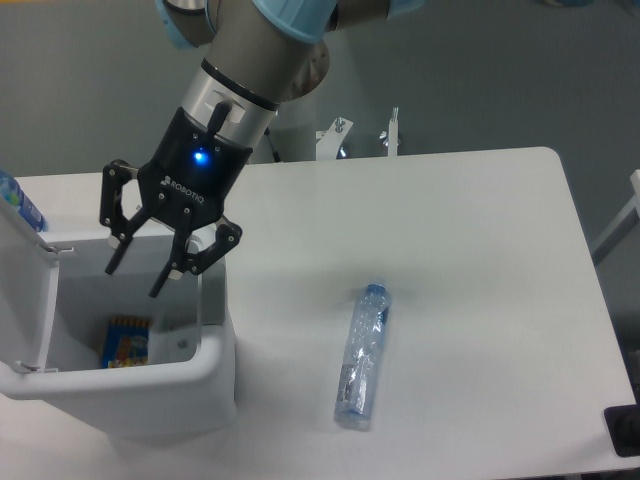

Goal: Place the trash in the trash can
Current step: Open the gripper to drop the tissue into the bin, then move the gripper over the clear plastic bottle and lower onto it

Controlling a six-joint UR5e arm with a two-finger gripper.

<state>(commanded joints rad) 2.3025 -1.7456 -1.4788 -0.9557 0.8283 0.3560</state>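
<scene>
The crushed clear plastic bottle (362,355) with a blue cap lies on the white table, right of the trash can (218,365). This is a white bin, and its lid (22,290) is flipped open to the left. My gripper (134,280) hangs over the bin's opening, open, with nothing between its fingers. The white carton cannot be made out; a pale shape on the bin's floor beside the packet is too unclear to name.
A blue-and-orange snack packet (125,341) lies on the bin's floor. The arm's base column (290,130) stands behind the table. The table's right edge runs near a dark object (623,430) at the lower right.
</scene>
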